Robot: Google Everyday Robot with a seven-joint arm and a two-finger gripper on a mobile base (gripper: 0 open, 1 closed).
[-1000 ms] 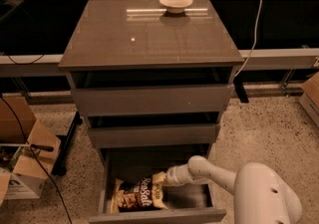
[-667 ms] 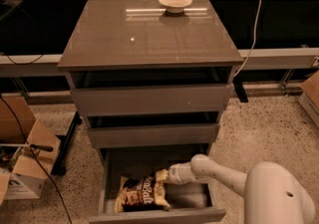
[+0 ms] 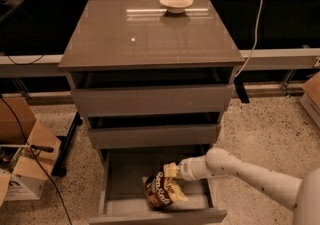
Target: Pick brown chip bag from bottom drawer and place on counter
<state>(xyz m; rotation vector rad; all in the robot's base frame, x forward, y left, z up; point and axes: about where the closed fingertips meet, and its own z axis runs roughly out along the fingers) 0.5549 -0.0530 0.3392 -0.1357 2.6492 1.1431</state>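
Observation:
The brown chip bag [image 3: 161, 193], dark brown with cream ends and white script, hangs tilted on end inside the open bottom drawer [image 3: 125, 179]. My gripper [image 3: 171, 170] reaches in from the right and is shut on the bag's top cream end. The white arm [image 3: 250, 174] stretches over the drawer's right side. The glossy grey-brown counter [image 3: 150, 39] tops the cabinet above. The two upper drawers [image 3: 152, 100] stand slightly pulled out.
A small cream bowl [image 3: 176, 2] sits at the counter's back edge. Cardboard boxes [image 3: 22, 169] stand on the floor at the left, another box [image 3: 312, 96] at the far right. A white cable [image 3: 256, 24] hangs behind the cabinet's right side.
The bag lay flat on the drawer floor; now its top end is raised in the gripper and it has shifted right and tilted upright.

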